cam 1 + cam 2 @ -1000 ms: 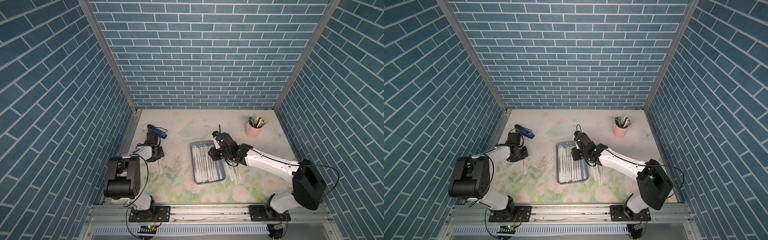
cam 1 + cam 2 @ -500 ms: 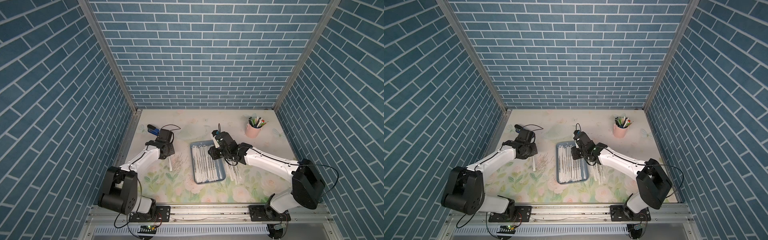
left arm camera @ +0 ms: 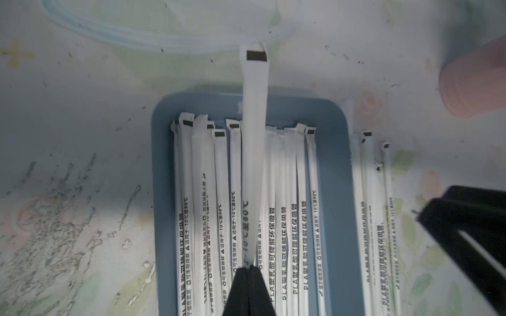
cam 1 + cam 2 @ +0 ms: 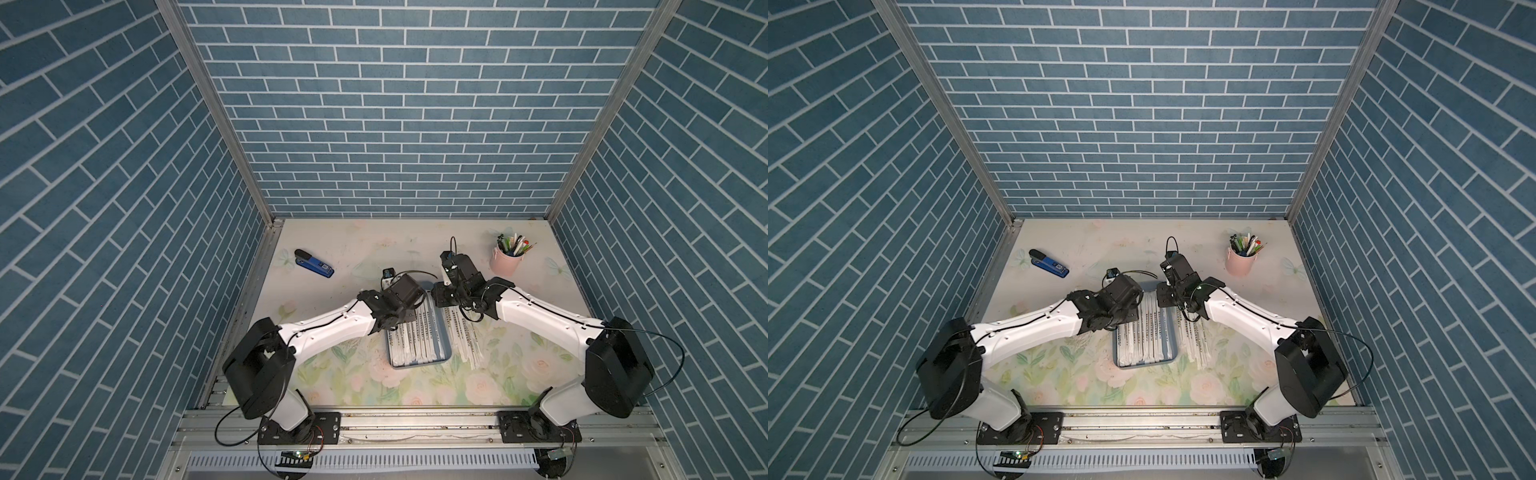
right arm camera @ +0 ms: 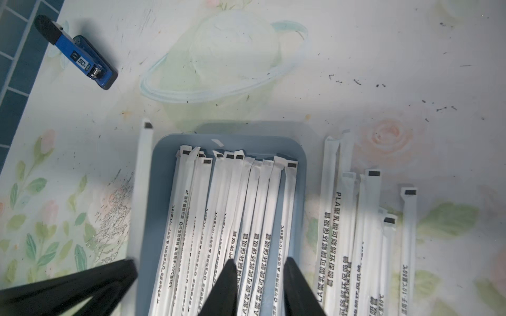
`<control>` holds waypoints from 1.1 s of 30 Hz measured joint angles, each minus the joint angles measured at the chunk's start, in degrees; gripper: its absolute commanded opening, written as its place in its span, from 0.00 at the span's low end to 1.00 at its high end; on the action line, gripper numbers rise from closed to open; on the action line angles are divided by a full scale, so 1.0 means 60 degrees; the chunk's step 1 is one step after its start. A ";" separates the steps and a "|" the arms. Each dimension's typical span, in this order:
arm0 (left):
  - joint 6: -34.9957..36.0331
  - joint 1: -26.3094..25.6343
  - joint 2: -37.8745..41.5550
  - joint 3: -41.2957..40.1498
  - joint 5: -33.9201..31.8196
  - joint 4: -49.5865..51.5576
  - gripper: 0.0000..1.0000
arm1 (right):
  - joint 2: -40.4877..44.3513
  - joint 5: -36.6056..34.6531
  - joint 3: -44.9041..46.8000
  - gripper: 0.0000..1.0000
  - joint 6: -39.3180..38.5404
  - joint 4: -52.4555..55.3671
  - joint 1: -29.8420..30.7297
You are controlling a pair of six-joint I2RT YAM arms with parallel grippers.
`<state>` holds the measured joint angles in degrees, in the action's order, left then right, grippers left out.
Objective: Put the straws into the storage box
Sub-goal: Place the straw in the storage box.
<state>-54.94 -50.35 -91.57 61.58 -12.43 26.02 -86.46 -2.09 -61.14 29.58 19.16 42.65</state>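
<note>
My left gripper point(image 3: 248, 270) is clamped on one long thin straw in a white paper wrapper with dark print point(image 3: 254, 123), which sticks out ahead of my fingertips. It runs parallel to the long sides of the shallow blue-grey plastic storage box point(image 3: 162, 205) and to the straws lying in it point(image 3: 290, 177). Its far end overhangs the far short rim, so I judge it must come back toward my base before I let go. My right gripper point(image 5: 258, 273) hovers with jaws apart and empty over the box's right side, the nearer tool to the loose straws point(image 5: 367, 232) on the table just beside it. A second ago my left gripper was by the blue-and-black stapler point(image 4: 314, 262), well clear of the box. The right arm has moved a little.
</note>
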 measured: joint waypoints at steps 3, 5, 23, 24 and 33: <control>-0.0131 -0.0025 -0.0521 0.0000 -0.0073 -0.0131 0.00 | 0.0095 -0.0033 0.0000 0.31 0.0000 0.0062 -0.0055; -0.0135 -0.0033 -0.0772 0.0004 -0.0138 -0.0182 0.00 | 0.0149 -0.0047 0.0004 0.31 0.0000 0.0095 -0.0062; 0.0346 -0.0044 -0.2138 0.0401 -0.0594 -0.0098 0.03 | 0.0197 -0.0040 0.0047 0.30 0.0007 0.0131 -0.0102; 0.0346 -0.0044 -0.2153 0.0401 -0.0594 -0.0102 0.05 | 0.0197 -0.0040 0.0058 0.30 0.0007 0.0131 -0.0102; 0.0452 -0.0044 -0.2153 0.0437 -0.0608 0.0018 0.30 | 0.0197 -0.0040 0.0138 0.30 0.0004 0.0142 -0.0102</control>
<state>-52.23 -50.61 -104.49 64.20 -16.08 26.13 -85.27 -2.33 -60.31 29.61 20.01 42.04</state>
